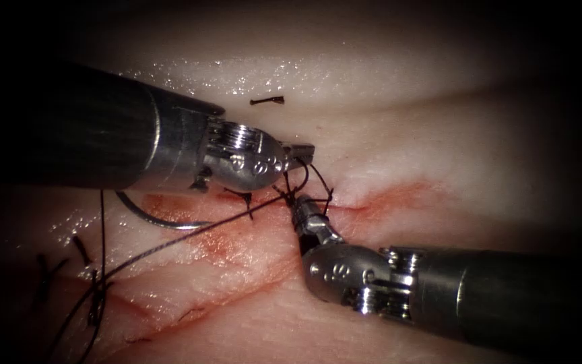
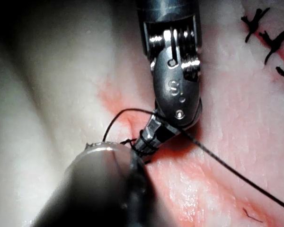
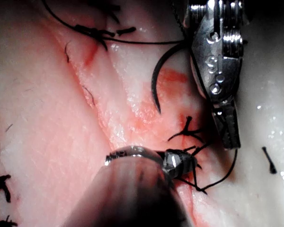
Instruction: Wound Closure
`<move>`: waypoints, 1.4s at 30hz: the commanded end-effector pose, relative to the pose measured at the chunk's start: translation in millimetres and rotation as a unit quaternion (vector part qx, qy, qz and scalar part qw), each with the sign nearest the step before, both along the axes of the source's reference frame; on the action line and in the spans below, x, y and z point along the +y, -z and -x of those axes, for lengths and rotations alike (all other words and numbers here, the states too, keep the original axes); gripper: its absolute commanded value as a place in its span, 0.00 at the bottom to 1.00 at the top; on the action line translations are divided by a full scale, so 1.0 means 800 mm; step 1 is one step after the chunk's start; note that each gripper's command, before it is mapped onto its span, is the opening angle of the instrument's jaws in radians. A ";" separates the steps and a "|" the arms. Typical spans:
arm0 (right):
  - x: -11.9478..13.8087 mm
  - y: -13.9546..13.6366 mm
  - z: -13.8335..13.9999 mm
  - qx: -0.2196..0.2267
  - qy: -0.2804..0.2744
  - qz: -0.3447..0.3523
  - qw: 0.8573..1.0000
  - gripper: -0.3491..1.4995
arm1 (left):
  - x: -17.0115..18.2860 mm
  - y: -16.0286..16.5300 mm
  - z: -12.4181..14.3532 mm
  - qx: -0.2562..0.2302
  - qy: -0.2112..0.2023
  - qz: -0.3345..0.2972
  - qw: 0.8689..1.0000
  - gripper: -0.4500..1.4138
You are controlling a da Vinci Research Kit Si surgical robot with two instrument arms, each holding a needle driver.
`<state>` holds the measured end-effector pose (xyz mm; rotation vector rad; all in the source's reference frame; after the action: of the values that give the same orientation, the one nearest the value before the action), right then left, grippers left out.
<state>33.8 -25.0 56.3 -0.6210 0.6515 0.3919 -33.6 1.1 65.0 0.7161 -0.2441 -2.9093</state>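
My left tool [image 1: 302, 152] reaches in from the left over the cut [image 1: 385, 197], its jaws shut on the thread [image 1: 322, 180]. From there the thread arcs down to my right tool [image 1: 296, 204], winds around its jaws and is pinched by their shut tip at the cut. The wraps also show around the right tool [image 2: 150, 137] and around its jaws in the right wrist view [image 3: 183, 163]. The curved needle [image 1: 153, 216] lies free on the tissue left of the tools, held by neither tool; its point [image 3: 157, 92] rests on the surface. A long thread [image 1: 170, 241] trails to the lower left.
Finished stitches [image 1: 95, 296] with dark tails sit at the cut's lower left end, and more stitches [image 2: 273, 40] show beside the right tool. A cut end of thread [image 1: 267, 101] lies on the pale tissue beyond the left tool. Red fluid stains the cut's edges [image 1: 217, 246].
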 end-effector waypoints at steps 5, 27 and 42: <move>-0.0001 -0.0005 -0.0010 0.002 0.001 0.000 1.000 0.00 | 0.0004 -0.0001 0.0007 -0.025 0.000 -0.008 1.000 0.00; -0.0016 -0.0006 0.0044 0.252 -0.205 -0.147 0.934 0.00 | 0.0253 0.0070 -0.0027 -0.177 0.074 -0.005 0.981 0.00; -0.0053 -0.0006 0.0037 0.209 -0.164 -0.119 0.957 0.00 | 0.0372 0.0025 -0.0064 -0.191 0.085 0.034 0.977 0.00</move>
<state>30.2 -28.8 56.5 -0.4158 0.8881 0.9259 -27.9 30.2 62.6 1.3004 -0.4562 -2.8765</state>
